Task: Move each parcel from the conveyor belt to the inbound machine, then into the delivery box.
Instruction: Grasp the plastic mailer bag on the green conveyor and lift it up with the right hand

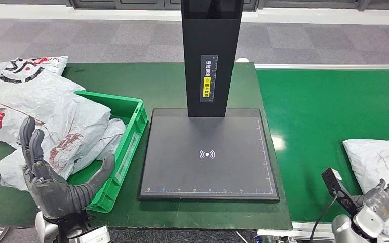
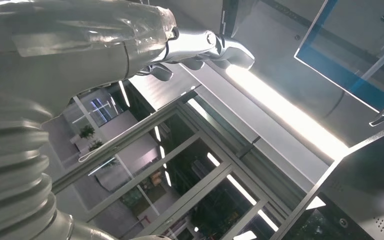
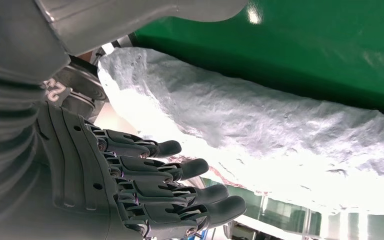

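Two green surfaces — dark table, bright conveyor belt — grey carpet beyond; left robot hand splayed, right robot hand unclear.

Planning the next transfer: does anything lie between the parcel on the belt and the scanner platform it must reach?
Nothing visible does. The parcel lies on the green conveyor belt by the right hand, and the belt between it and the bare inbound machine platform shows nothing on it.

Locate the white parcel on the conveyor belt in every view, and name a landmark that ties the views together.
Head view: white parcel at the lower right, on the green conveyor belt.
Left wrist view: not in it.
Right wrist view: parcel across the middle, beside the right hand.
Shared landmark: the green belt.
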Available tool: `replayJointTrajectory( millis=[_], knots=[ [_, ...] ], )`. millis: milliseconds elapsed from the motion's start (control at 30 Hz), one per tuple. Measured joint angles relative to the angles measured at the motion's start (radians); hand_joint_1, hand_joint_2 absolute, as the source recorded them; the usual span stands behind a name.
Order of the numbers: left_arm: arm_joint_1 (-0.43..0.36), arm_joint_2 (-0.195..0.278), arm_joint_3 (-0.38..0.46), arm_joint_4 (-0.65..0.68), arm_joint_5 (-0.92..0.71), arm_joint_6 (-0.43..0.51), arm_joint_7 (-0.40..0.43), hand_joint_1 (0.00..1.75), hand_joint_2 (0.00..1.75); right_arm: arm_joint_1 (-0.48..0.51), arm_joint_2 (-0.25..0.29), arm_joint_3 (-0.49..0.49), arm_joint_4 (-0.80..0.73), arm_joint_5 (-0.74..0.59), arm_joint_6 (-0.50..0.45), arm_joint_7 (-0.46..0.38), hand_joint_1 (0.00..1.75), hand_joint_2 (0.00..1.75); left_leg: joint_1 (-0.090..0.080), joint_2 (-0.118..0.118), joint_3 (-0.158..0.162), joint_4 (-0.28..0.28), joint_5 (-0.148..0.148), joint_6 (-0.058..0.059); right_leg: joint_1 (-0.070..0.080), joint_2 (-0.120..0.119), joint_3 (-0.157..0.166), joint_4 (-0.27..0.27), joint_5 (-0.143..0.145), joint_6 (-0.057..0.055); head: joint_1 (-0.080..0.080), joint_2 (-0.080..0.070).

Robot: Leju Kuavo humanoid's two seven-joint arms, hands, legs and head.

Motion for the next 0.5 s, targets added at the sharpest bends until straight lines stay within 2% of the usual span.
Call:
replayJointTrajectory(
  millis=[500],
  knots=[
    [0.000, 0.000, 0.000, 0.002, 0.000, 0.000, 0.000, 0.00, 1.75, 0.000, 0.000, 0.000, 0.000, 0.000, 0.001, -0.008, 0.00, 1.75, 0.000, 0.000, 0.000, 0.000, 0.000, 0.000, 0.000, 0.000, 0.000, 0.000, 0.000, 0.000, 0.000, 0.000]
  ],
)
